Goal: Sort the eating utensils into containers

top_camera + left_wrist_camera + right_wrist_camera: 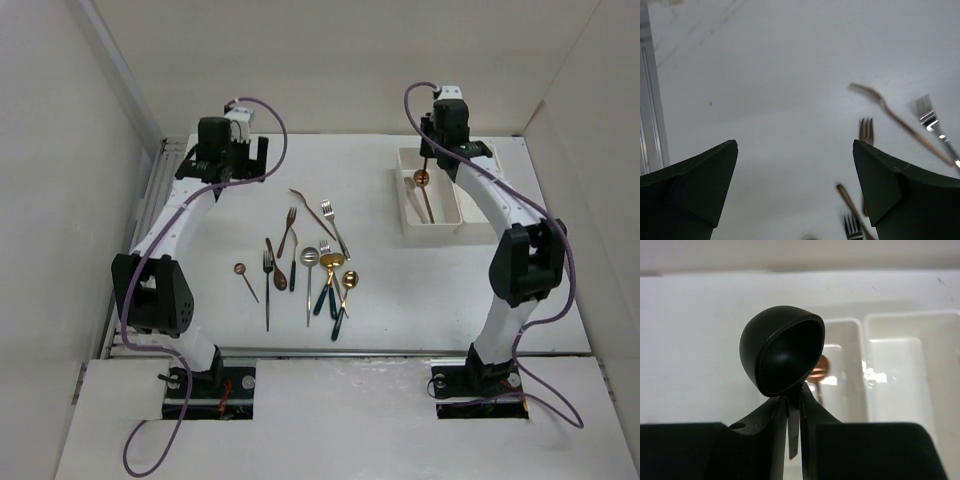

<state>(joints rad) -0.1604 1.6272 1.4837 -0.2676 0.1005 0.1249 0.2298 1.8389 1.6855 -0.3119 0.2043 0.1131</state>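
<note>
Black spoon (782, 357), nearest the right wrist lens: bowl upright, hollow toward the camera, thin handle running down between the fingers. Right gripper (794, 410): fingers pressed together on that handle just under the bowl, pinching it. Right arm: base at 5 o'clock on the table (370, 300), elbow raised midway, forearm reaching toward 1 o'clock so the gripper hangs over the far end of the tray (405, 200). Tray: white, two compartments side by side, at 2 o'clock on the table. A copper spoon (422, 180) lies in its left compartment, round head toward the far end; the wrist view shows that head just behind the black bowl. Left gripper (794, 150): fingers spread wide, nothing between them, touching nothing, bare table beneath. Left arm: base at 7 o'clock, elbow high at 8 o'clock, forearm stretched to 10 o'clock, well apart from the tray. Loose utensils, near mid-table at 8 o'clock from the tray: bent copper fork (305, 198), silver fork (333, 225), copper fork (289, 228), small copper spoon (246, 280), black fork (267, 285), brown spoon (281, 275), silver spoon (309, 270), and gold-headed pieces with green handles (340, 290), several overlapping. The nearest forks show at 3 to 4 o'clock in the left wrist view.
</note>
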